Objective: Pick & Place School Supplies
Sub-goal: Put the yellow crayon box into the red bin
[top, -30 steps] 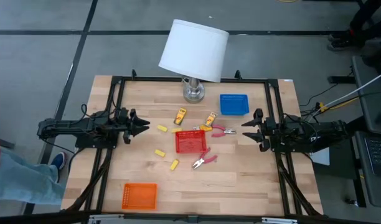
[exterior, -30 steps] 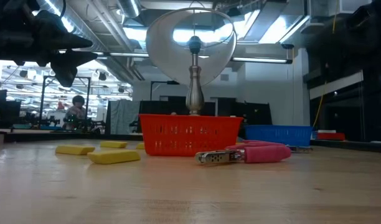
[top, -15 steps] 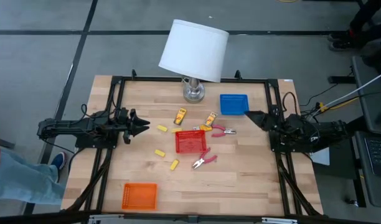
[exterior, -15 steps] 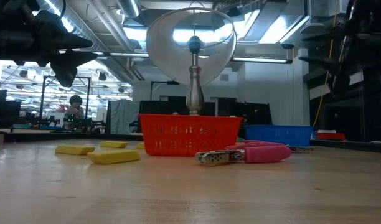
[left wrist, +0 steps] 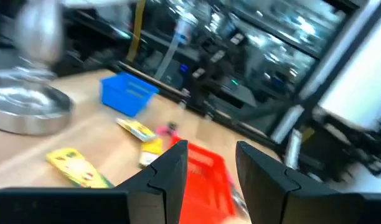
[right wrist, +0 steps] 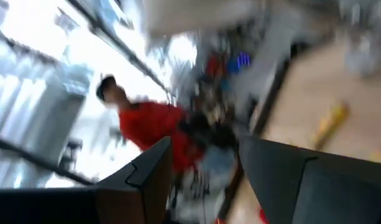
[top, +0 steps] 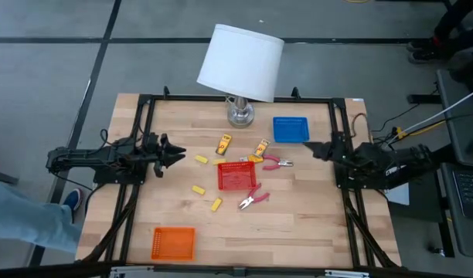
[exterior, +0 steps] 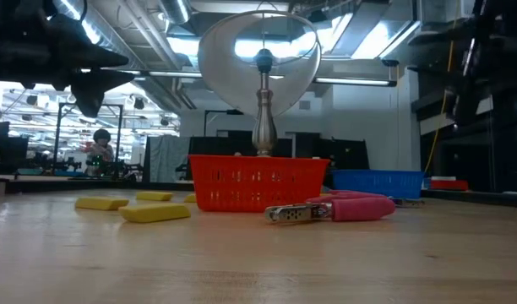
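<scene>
While both arms hover | left gripper (top: 175,154), right gripper (top: 314,150): parted, empty; pink-handled metal pliers (top: 252,199): I judge stiff, light; grasp handles.

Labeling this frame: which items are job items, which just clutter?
Job items: pale yellow blocks, orange-yellow oblong pieces, pink-handled tools.

Not job items: lamp, red tray, blue tray, orange tray.

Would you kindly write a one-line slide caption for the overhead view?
School supplies lie scattered around a red tray mid-table, beneath a lamp, while the open left gripper and right gripper hover empty at either side.
</scene>
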You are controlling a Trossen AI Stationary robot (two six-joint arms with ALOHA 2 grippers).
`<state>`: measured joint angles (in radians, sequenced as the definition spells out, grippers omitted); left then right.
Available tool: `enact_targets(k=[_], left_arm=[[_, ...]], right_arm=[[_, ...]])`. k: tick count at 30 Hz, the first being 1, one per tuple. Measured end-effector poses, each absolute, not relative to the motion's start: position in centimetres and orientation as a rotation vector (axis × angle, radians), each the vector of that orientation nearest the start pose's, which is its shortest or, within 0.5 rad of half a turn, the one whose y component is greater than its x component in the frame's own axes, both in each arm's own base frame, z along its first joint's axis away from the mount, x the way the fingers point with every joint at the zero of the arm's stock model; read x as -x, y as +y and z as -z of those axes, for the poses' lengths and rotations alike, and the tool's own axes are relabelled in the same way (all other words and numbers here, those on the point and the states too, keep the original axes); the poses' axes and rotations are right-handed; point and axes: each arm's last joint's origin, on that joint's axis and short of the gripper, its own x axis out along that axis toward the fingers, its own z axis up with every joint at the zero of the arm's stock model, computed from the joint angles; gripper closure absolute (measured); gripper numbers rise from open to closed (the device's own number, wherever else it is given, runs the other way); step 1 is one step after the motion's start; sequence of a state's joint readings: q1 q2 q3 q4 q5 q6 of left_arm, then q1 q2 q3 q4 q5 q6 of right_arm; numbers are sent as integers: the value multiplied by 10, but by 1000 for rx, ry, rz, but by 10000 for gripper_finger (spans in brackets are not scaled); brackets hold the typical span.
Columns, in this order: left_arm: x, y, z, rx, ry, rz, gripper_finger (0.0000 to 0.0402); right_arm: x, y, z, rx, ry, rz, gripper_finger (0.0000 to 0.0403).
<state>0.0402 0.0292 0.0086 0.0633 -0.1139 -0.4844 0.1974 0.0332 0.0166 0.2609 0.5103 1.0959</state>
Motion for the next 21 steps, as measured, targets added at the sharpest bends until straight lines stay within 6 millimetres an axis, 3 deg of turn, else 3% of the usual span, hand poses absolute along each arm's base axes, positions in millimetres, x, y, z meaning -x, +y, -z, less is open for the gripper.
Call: enact_targets(k=[5,11,16,21], left_arm=[[-94,14,-188,672,-358,-316,270],[-82,19,-211,754,-672,-402,270],[-71,15,-230,688,-857,-234,270],[-53,9,-247,631,-1058,40,270]], right_arm=[[-85,2,-213,-1070,-614,142,213],[-81,6,-230,-948,-738,31,213],[-83,7,-244,-846,-808,38,213],[-79,10,-281,-622,-943,-40,213]])
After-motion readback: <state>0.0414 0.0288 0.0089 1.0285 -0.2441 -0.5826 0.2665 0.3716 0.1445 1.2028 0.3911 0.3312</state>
